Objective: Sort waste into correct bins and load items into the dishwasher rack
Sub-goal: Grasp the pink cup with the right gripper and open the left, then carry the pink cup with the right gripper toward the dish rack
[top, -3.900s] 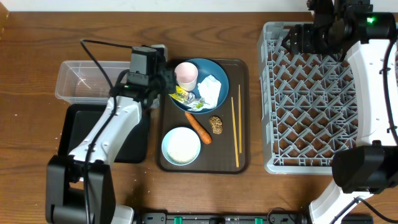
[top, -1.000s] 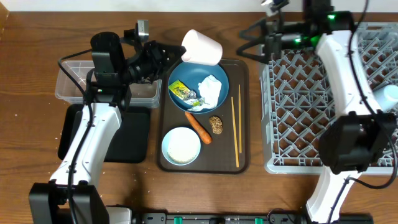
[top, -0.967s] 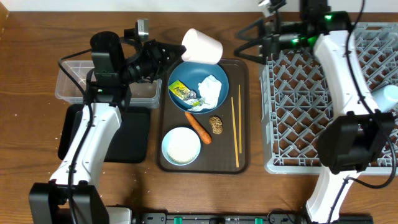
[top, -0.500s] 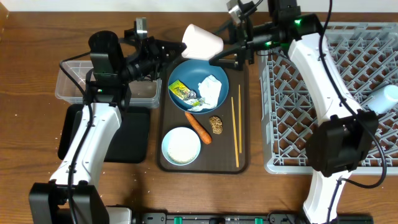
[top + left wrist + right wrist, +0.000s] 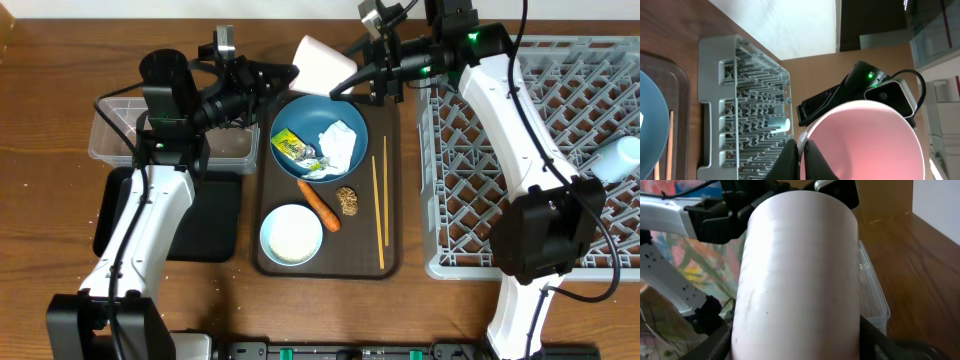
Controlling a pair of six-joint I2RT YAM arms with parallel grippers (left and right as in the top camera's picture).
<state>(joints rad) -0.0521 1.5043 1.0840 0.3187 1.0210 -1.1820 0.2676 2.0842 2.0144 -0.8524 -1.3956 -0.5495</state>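
Handling looked the delicate part: the small pale-pink cup (image 5: 322, 65) hung in the air on its side, above the far edge of the dark brown serving tray (image 5: 360, 240) and the dark-blue bowl (image 5: 305, 118), between the two arms and short of the grey dishwasher rack (image 5: 500, 180). The left gripper (image 5: 288, 73) had its fingers (image 5: 801, 152) pinched shut on the cup's thin rim, one inside and one outside, with the mouth turned toward that wrist. The right gripper (image 5: 347, 78) stood with its jaws either side of the cup's round body; whether they pressed on the wall or sat just clear of it I could not tell. The cup seemed light, rigid and smooth, so probably slippery and liable to chip if it fell onto the tray. To my eye the safest hold was across the middle of the body, jaws square to the wall, since a rim pinch lets it swing. The left ought not to let go until that hold was firm.
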